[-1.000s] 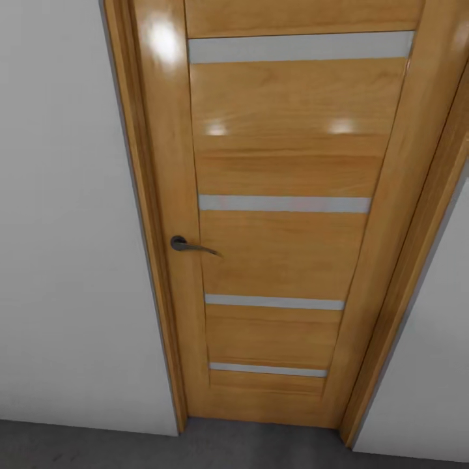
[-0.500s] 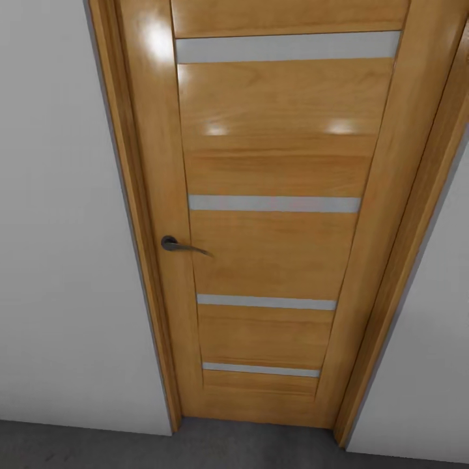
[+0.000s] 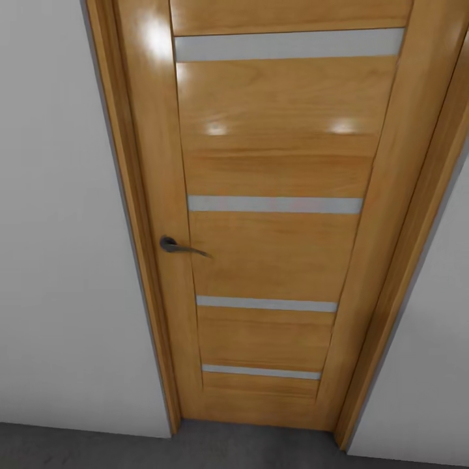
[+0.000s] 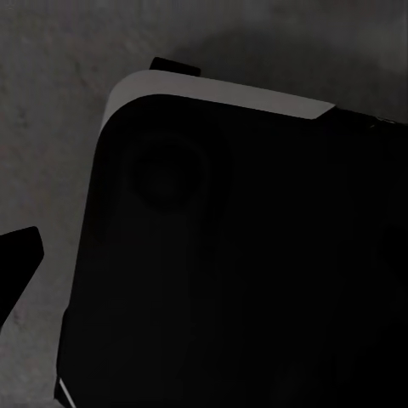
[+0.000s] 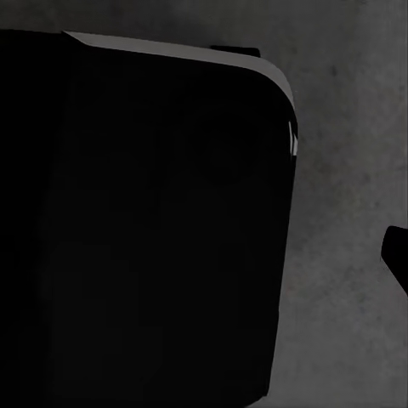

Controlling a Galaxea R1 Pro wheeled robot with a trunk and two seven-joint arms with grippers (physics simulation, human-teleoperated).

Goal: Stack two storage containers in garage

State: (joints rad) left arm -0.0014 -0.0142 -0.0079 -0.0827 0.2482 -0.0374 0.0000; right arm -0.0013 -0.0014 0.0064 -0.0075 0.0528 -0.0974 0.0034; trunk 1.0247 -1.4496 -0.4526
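A pale grey wall (image 3: 58,260) takes up the left of the head view, with a second stretch of it at the right edge. Between the two stands a closed wooden door (image 3: 273,247) in a matching wooden frame (image 3: 133,228), glossy enough to carry bright light spots near its top. Four narrow frosted strips (image 3: 275,204) cross the door panel one above another. Along the bottom of the view runs a band of dark grey floor (image 3: 85,449), meeting the wall and the door's foot. A dark lever handle (image 3: 179,246) sits on the door's left stile, its lever pointing toward the panel.

Both wrist views look down on a black, rounded-cornered body of the robot (image 4: 238,255) above the speckled concrete. A dark finger tip (image 4: 17,259) juts in at the edge of the left wrist view and another (image 5: 398,255) at the edge of the right wrist view; whether either pair of fingers is apart or together cannot be told. Neither storage container is in sight here.
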